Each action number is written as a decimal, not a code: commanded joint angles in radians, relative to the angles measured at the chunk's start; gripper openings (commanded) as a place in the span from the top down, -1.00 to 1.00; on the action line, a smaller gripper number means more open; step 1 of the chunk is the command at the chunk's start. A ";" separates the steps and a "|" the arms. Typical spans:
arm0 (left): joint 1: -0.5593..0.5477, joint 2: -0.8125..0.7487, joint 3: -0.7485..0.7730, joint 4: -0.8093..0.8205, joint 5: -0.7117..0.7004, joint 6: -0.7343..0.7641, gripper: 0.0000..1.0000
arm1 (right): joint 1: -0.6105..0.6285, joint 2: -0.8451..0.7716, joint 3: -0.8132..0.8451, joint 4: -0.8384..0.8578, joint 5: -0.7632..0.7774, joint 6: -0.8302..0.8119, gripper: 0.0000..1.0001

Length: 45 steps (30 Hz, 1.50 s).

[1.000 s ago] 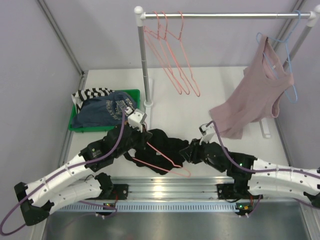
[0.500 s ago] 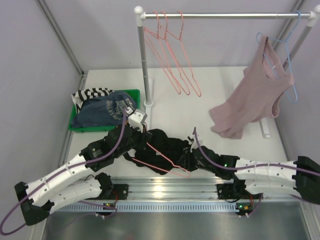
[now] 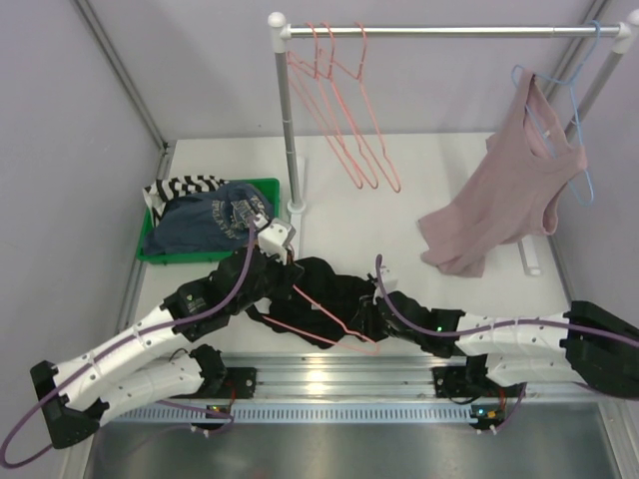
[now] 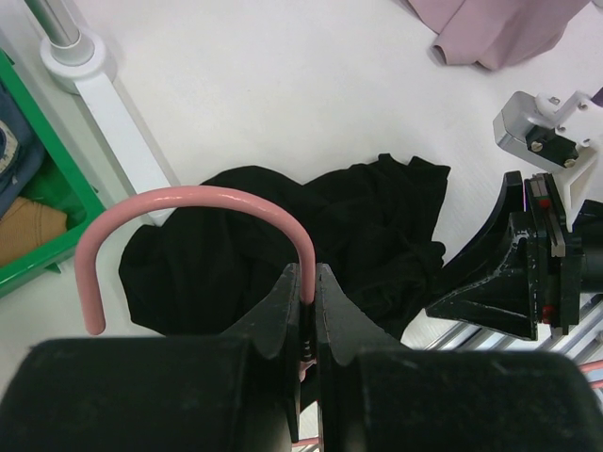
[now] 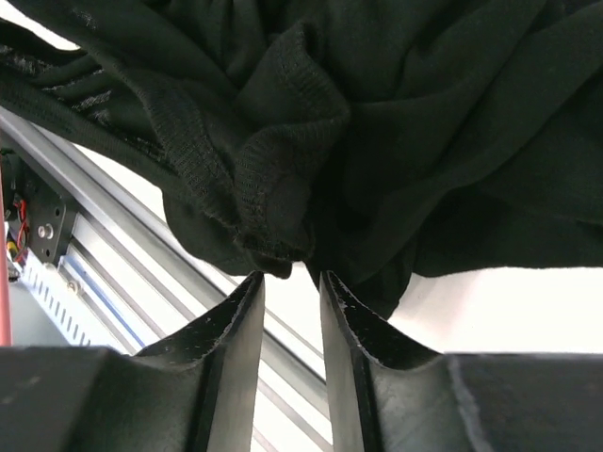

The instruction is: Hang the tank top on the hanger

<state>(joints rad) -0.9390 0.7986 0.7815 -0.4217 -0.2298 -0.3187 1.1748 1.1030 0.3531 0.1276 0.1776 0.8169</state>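
The black tank top (image 3: pixel 321 287) lies crumpled on the table between both arms. It also shows in the left wrist view (image 4: pixel 367 212) and fills the right wrist view (image 5: pixel 396 113). My left gripper (image 3: pixel 283 267) is shut on the neck of the salmon-pink hanger (image 3: pixel 329 317). The hanger's hook (image 4: pixel 188 200) curves above the jaws (image 4: pixel 308 278), and its triangle lies over the top. My right gripper (image 3: pixel 371 317) is open by a narrow gap. Its tips (image 5: pixel 290 280) are at a rolled hem at the top's near edge, with nothing between the jaws.
A rack (image 3: pixel 285 120) holds several spare pink hangers (image 3: pixel 349 130). A dusty-pink tank top (image 3: pixel 509 190) hangs on a light blue hanger (image 3: pixel 579 110) at the right. A green tray (image 3: pixel 265 187) with shirts is at the left. A metal rail (image 3: pixel 329 374) runs along the near edge.
My right arm has come down, lowering its gripper to the black top's near right edge. The left gripper and hanger have stayed put.
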 commanded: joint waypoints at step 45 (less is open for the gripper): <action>-0.006 0.027 0.081 0.012 -0.394 -0.065 1.00 | -0.023 -0.609 0.035 -0.462 0.148 0.025 1.00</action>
<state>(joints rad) -0.9417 0.8234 0.8303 -0.4271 -0.5800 -0.3893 1.1618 0.4973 0.3199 -0.2970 0.2955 0.8425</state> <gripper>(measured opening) 0.078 0.006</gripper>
